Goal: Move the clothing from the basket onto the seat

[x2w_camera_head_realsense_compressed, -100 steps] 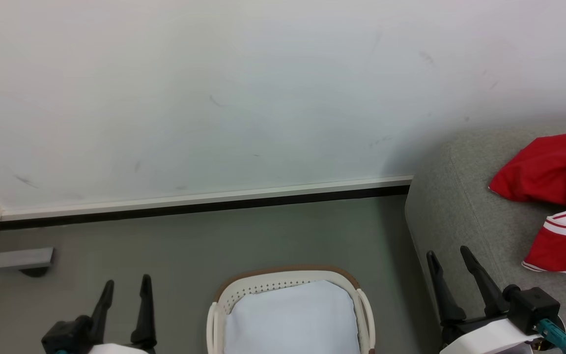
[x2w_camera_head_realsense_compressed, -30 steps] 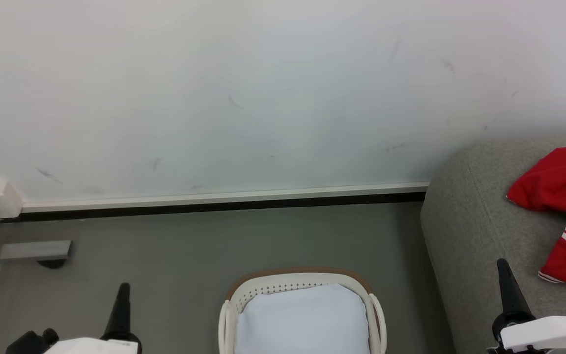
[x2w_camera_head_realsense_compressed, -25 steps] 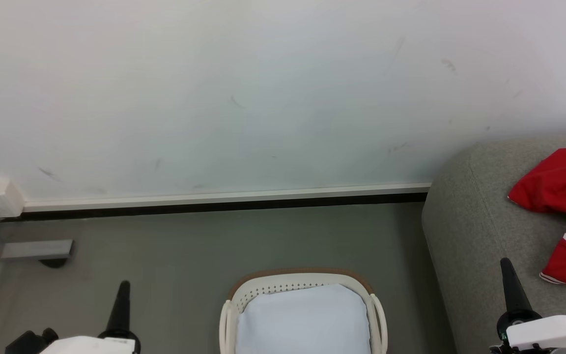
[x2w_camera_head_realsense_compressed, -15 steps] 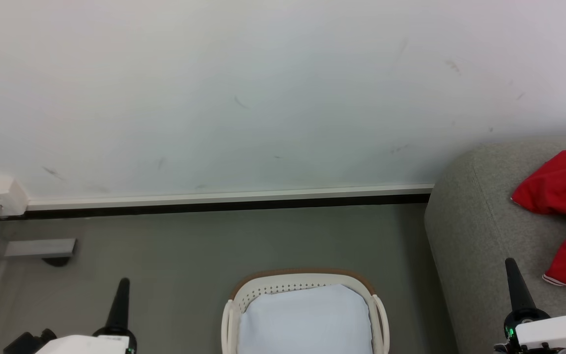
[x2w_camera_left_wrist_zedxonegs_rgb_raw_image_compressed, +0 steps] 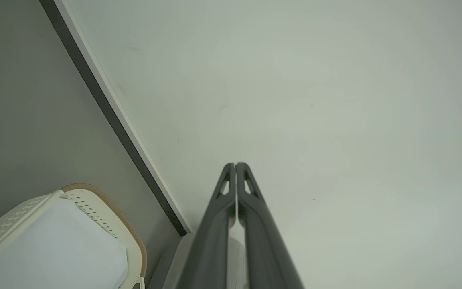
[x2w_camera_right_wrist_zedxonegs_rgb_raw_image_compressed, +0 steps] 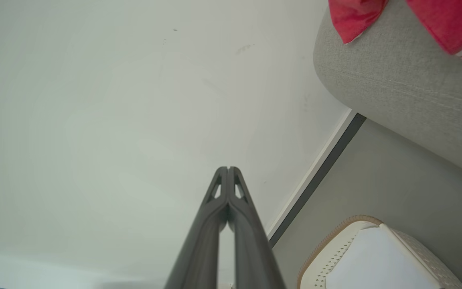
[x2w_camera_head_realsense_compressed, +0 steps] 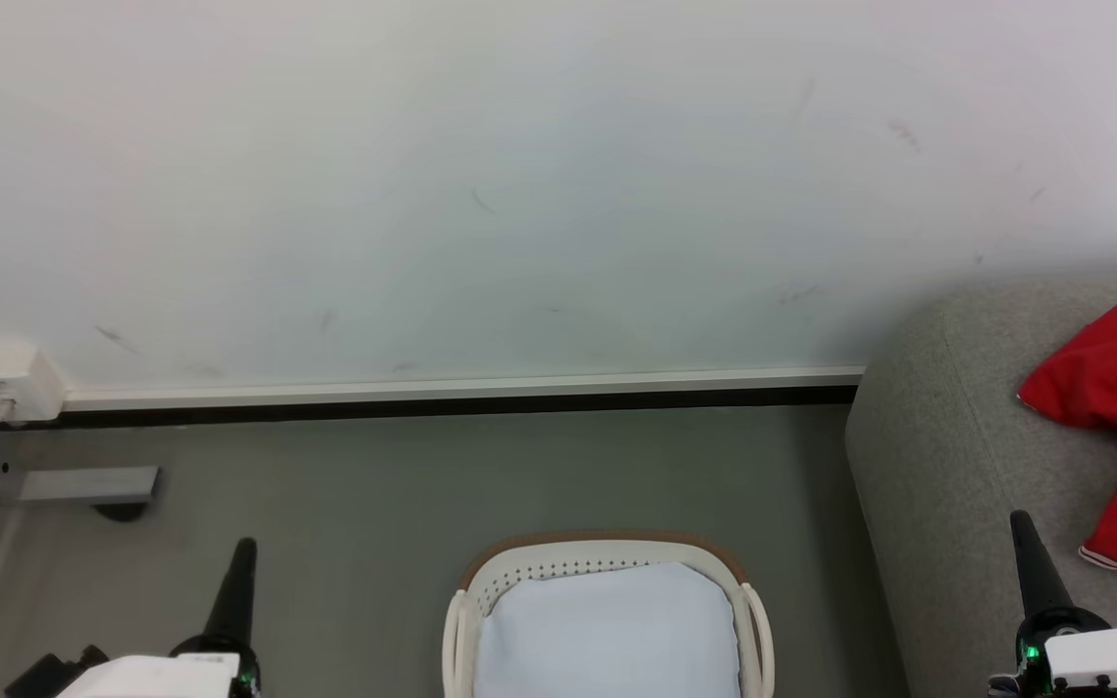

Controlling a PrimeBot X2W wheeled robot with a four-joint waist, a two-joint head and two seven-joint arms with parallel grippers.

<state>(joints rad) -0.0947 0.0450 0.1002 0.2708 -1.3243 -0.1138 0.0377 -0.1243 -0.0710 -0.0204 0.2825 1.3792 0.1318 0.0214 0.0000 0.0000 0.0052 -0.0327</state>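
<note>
Bright even light, soft shadows, wrist views warped

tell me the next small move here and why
Probably just stop and rest: what shows inside the basket is bare pale bottom, the red clothing lies on the seat, and the left claw and right claw are both shut, holding nothing.

Bare floor (x2w_camera_head_realsense_compressed: 403, 475) around basket (x2w_camera_head_realsense_compressed: 601, 540), wall (x2w_camera_head_realsense_compressed: 520, 194) ahead, seat (x2w_camera_head_realsense_compressed: 937, 456) rightward
</note>
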